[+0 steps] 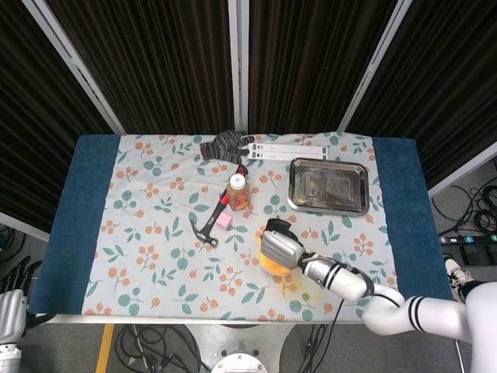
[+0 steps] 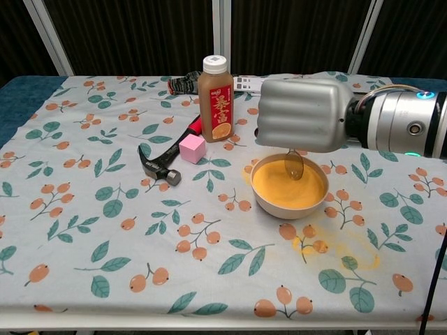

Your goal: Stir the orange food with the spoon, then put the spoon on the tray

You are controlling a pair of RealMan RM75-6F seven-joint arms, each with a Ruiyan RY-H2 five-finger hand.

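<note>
A white bowl (image 2: pixel 272 202) of orange food (image 2: pixel 288 190) sits near the table's front, right of centre; in the head view the bowl (image 1: pixel 271 268) is mostly hidden under my right hand (image 1: pixel 279 247). My right hand (image 2: pixel 304 114) hangs over the bowl and grips a metal spoon (image 2: pixel 294 165), handle up, its bowl end hanging just above or touching the food. The steel tray (image 1: pixel 328 186) lies at the back right. My left hand (image 1: pixel 9 311) hangs off the table's front left corner, fingers apart, holding nothing.
A juice bottle (image 2: pixel 215 89), a pink cube (image 2: pixel 192 148) and a hammer (image 2: pixel 159 165) lie left of the bowl. A dark glove (image 1: pixel 225 146) and white strips (image 1: pixel 287 149) sit at the back edge. An orange smear (image 2: pixel 335 248) marks the cloth front right.
</note>
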